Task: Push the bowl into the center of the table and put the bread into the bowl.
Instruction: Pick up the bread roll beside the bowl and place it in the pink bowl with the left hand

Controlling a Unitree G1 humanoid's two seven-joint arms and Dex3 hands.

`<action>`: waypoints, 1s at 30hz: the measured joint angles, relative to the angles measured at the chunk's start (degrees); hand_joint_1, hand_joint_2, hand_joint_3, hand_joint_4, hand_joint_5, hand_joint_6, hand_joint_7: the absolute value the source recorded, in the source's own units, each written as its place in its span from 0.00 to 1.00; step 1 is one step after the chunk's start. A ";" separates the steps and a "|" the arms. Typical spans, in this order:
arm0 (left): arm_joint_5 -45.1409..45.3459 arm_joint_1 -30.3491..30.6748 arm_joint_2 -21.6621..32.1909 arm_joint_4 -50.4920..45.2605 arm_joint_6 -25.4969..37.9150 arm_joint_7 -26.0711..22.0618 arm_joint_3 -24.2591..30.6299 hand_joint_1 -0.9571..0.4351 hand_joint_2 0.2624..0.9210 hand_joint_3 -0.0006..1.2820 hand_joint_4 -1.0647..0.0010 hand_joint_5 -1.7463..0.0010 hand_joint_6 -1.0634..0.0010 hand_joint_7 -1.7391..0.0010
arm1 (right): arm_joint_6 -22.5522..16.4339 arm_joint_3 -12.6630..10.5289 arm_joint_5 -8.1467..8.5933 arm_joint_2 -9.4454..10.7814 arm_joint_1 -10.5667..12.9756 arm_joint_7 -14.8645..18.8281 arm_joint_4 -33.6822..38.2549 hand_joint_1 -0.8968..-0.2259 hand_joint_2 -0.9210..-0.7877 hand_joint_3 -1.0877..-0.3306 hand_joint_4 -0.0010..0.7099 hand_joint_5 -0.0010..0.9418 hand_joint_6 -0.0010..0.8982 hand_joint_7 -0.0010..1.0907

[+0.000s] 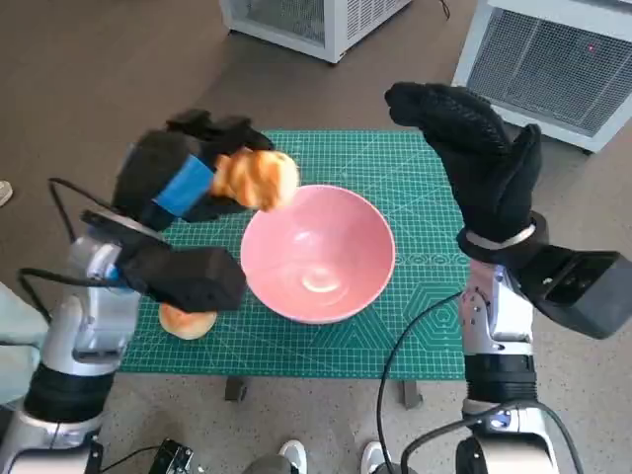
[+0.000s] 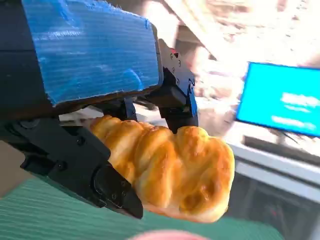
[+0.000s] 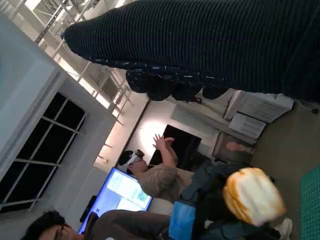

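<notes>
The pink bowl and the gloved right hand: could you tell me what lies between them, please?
Only bare green mat lies between the pink bowl and the right hand, seen in the head view.

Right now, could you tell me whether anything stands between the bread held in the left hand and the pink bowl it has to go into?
Nothing visible does. The left hand holds the golden bread roll raised at the rim of the empty pink bowl. The gloved right hand is raised off to the bowl's far side, and a second roll lies on the green mat.
</notes>
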 measured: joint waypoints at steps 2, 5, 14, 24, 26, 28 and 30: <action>0.56 0.00 -0.79 0.05 -0.64 -0.33 -1.16 0.69 0.99 0.01 0.27 0.41 0.37 0.34 | 0.01 0.00 0.02 0.00 0.03 0.02 -0.07 0.29 0.00 0.24 0.23 0.01 0.00 0.51; 1.68 0.00 -1.61 0.45 -1.70 -0.50 -2.77 0.69 0.99 0.01 0.26 0.40 0.37 0.35 | 0.03 0.01 0.03 0.00 0.06 0.04 -0.12 0.29 0.00 0.24 0.23 0.01 0.00 0.51; 4.62 -0.36 -4.09 6.17 -5.16 -0.53 -7.19 0.69 0.99 0.01 0.26 0.40 0.37 0.35 | 0.23 -0.02 0.08 -0.02 0.83 0.05 -0.75 0.29 0.00 0.24 0.23 0.01 0.00 0.50; 7.08 -1.08 -5.63 11.34 -6.33 -1.34 -9.65 0.69 1.00 0.03 0.33 0.38 0.38 0.31 | 0.48 -0.16 0.09 -0.16 1.04 0.05 -1.17 0.28 0.00 0.26 0.23 0.01 0.00 0.50; 7.57 -1.20 -5.78 11.78 -6.30 -1.61 -9.94 0.69 1.00 0.04 0.33 0.37 0.38 0.32 | 0.48 -0.20 0.09 -0.24 1.05 0.05 -1.18 0.28 0.00 0.26 0.23 0.01 0.00 0.50; 8.00 -1.41 -5.95 12.23 -6.18 -1.94 -10.33 0.69 1.00 0.04 0.34 0.36 0.39 0.32 | 0.48 -0.23 0.09 -0.31 1.07 0.04 -1.19 0.28 0.00 0.26 0.23 0.01 0.00 0.50; 8.29 -1.50 -6.27 12.71 -5.94 -2.31 -10.63 0.69 1.00 0.05 0.34 0.35 0.40 0.32 | 0.48 -0.22 0.09 -0.31 1.08 0.04 -1.22 0.28 0.00 0.27 0.23 0.01 0.00 0.50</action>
